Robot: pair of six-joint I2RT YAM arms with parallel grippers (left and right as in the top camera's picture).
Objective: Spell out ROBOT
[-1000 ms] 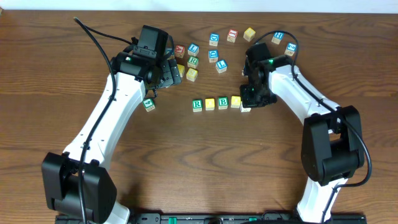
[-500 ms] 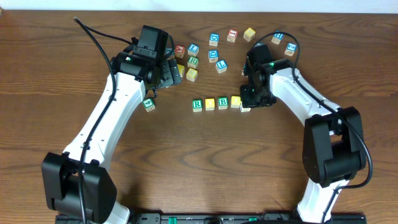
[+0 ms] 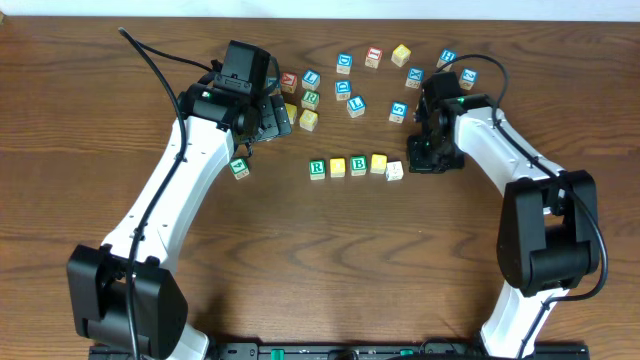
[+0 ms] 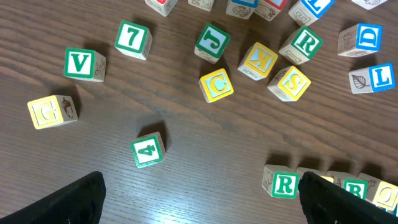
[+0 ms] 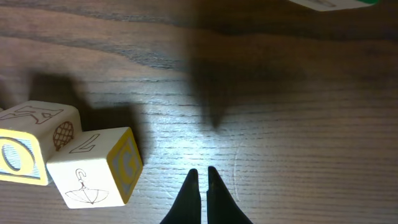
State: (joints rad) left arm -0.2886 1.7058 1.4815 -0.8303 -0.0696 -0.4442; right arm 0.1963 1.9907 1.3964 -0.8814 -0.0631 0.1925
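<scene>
Right hand point(image 5: 199, 175), narrow-tipped, beside wooden cube point(image 5: 93, 168)

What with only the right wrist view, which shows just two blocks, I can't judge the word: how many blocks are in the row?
Observer: Five in the overhead view: R, a yellow block, B, a second yellow block, then a pale-topped end block.
Operator: Is that end block lined up?
Observer: No, it sits twisted against the row, and I can't read a letter on its top.
Operator: And the left arm?
Observer: The left gripper hangs open near the loose blocks, holding nothing.
</scene>
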